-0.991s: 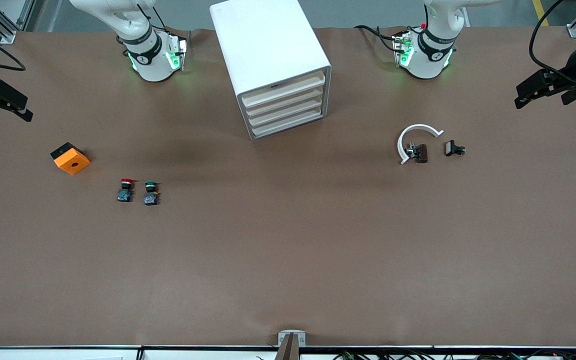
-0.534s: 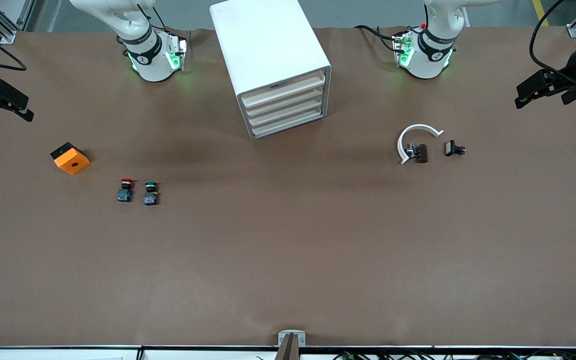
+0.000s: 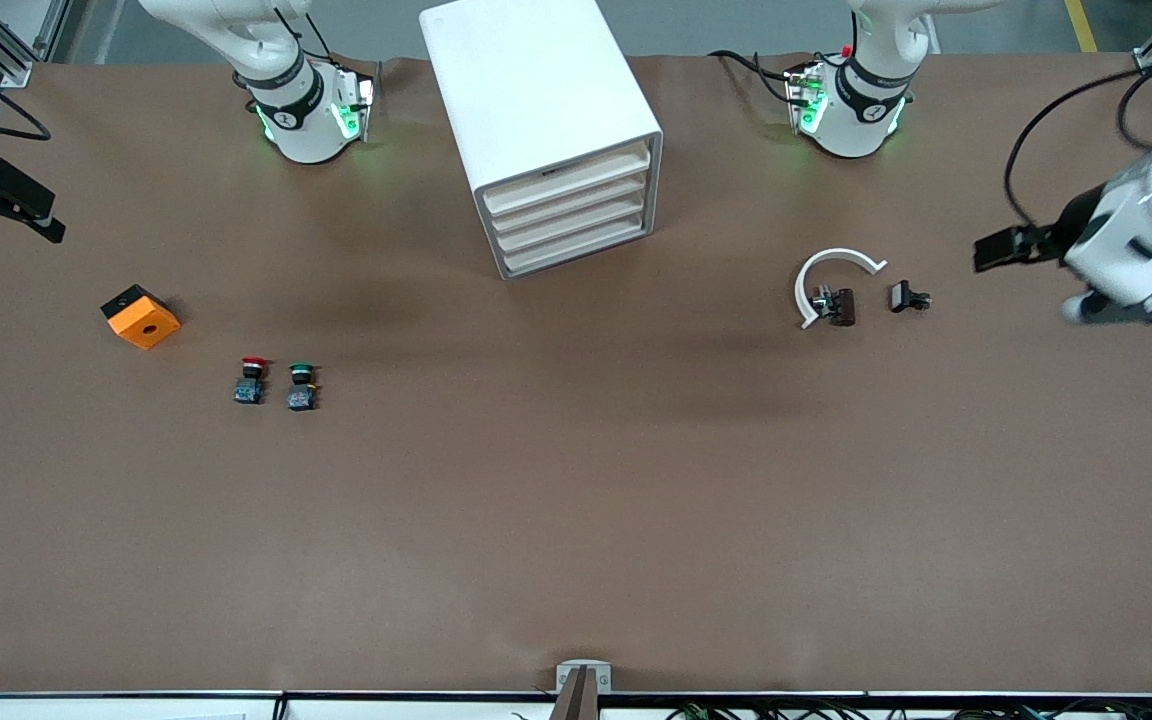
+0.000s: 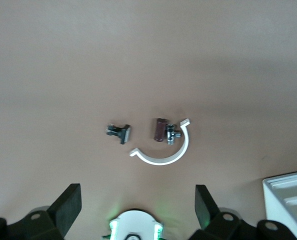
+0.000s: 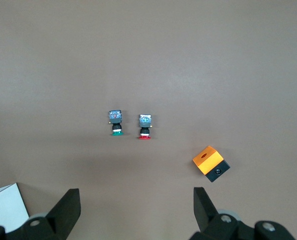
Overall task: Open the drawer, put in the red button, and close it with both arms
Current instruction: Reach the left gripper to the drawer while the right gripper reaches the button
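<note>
At the right arm's end of the table my right gripper (image 3: 1,205) hangs wide open and empty, as it did a second ago; this arm waits. Below it lie an orange cube (image 3: 141,316), then the red button (image 3: 251,380) just beside its green twin (image 3: 302,385), both untouched on the bare table. In the middle stands the cabinet (image 3: 536,90), all four drawers shut, the top drawer (image 3: 566,183) included. Then come a white clamp (image 3: 829,280) and a small black clip (image 3: 908,297). Last, my left gripper (image 3: 1011,248), open and empty, has swung inward over the table near that clip. I judge a reach toward the clamp and clip is starting.
</note>
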Controlling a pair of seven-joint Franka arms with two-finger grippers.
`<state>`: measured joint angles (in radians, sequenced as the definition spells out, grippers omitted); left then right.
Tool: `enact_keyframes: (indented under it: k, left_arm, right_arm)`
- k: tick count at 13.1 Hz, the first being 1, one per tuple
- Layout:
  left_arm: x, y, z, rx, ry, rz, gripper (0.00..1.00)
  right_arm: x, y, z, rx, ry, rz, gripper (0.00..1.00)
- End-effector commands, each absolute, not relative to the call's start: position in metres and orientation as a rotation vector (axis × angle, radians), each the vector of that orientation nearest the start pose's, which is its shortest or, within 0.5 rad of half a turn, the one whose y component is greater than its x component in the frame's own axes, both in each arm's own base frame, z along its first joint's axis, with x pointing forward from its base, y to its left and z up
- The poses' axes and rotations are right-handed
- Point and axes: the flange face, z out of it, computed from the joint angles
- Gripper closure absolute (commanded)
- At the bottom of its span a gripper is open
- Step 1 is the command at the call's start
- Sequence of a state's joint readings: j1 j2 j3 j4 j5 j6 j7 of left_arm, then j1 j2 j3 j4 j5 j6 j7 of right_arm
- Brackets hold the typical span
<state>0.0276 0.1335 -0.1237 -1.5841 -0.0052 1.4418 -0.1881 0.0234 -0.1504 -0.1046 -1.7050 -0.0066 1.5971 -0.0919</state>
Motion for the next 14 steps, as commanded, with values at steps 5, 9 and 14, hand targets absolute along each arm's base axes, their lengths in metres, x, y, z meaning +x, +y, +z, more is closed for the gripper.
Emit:
enact_keyframes:
  k: [5,9,14]
  left_arm:
    - [0.606,-0.147,0.447,-2.893,-0.697,0.599,0.0]
    - [0.6,-0.195,0.415,-2.719,-0.979,0.636,0.0]
    - [0.595,-0.218,0.379,-2.521,-1.366,0.986,0.0]
  right_arm:
    - [0.509,-0.048,0.647,-3.131,-0.016,-0.063,0.0]
    - [0.527,-0.045,0.621,-3.143,-0.018,0.003,0.0]
    - [0.553,-0.042,0.585,-3.145,-0.023,0.09,0.0]
